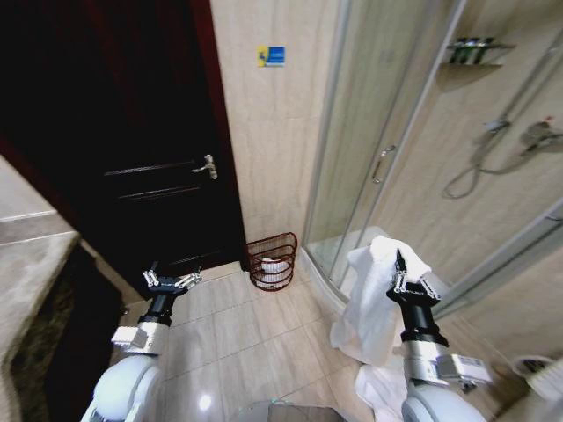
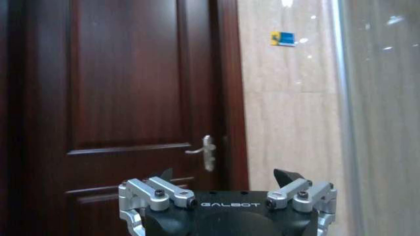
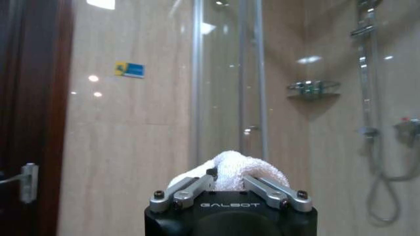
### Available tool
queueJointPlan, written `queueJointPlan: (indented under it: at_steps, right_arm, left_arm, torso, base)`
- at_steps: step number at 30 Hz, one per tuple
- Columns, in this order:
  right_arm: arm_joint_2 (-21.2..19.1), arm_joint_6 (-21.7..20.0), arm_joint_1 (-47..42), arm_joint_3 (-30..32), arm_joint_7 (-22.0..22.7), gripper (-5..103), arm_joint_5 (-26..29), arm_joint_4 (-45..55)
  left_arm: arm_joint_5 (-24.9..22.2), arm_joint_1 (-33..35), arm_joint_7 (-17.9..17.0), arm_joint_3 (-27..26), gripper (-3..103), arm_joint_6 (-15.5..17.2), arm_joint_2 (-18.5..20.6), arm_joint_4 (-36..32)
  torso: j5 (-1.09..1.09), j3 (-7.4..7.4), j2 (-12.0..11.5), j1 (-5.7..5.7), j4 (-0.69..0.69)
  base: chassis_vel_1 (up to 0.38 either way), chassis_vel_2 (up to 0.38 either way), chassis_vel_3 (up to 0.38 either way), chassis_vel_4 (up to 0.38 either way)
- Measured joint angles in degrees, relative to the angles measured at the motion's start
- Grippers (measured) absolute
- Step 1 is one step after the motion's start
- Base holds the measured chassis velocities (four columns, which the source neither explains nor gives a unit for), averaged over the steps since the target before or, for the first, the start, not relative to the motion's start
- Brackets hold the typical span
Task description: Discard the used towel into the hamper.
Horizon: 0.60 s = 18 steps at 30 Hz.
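Here, in the head view, the right end effector (image 1: 410, 280) is raised at the robot's right with its fingers closed on a white towel (image 1: 374, 303), which drapes down from the grip toward the tiled floor (image 1: 237, 325); more white cloth lies on the floor below it, and whether that is the same towel is hard to tell. The hamper (image 1: 272, 261) stands on the floor against the beige wall, between the dark door (image 1: 132, 158) and the glass shower enclosure (image 1: 387, 132), well apart from the towel and ahead to its left. Something pale already seems to lie inside it. The left end effector (image 1: 172, 281) is held low at the robot's left, fingers spread and empty.

In the left wrist view, the left end effector (image 2: 227, 178) faces the door and its handle (image 2: 204, 152), jaws apart with nothing between them.

In the right wrist view, the right end effector (image 3: 227, 178) pinches a fold of the towel (image 3: 233, 169) at its fingertips, with the shower glass beyond.

The step in hand looks like carrying the towel across to the hamper. Done well, the grip stays firm, the towel is kept high enough that its hanging end clears the rim, and release comes only when the bulk hangs over the opening.
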Motion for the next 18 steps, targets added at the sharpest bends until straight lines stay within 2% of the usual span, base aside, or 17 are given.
queueJointPlan:
  at_steps: [9, 14, 18]
  right_arm:
    - [0.01, -0.14, 0.43, 0.20, 0.03, 4, -0.07, 0.00]
    - [-0.06, -1.53, 0.63, 0.44, 0.17, 4, -0.50, 0.00]
    - [-0.04, -1.67, 0.81, 0.41, 0.24, 4, -0.57, 0.00]
  left_arm:
    - [0.10, -0.09, -0.09, -0.05, 100, -0.62, 0.13, 0.62]
    - [-0.82, -0.16, 0.22, 0.24, 100, -2.71, 0.14, 1.46]
    - [-0.95, -0.14, 0.41, 0.29, 100, -2.90, 0.05, 1.59]
  torso:
    - [0.00, 0.00, 0.00, 0.00, 0.00]
    - [0.00, 0.00, 0.00, 0.00, -0.02]
    - [0.00, 0.00, 0.00, 0.00, -0.01]
  base:
    - [0.070, 0.086, 0.082, 0.080]
    - [0.000, 0.000, 0.000, 0.000]
    - [0.000, 0.000, 0.000, 0.000]
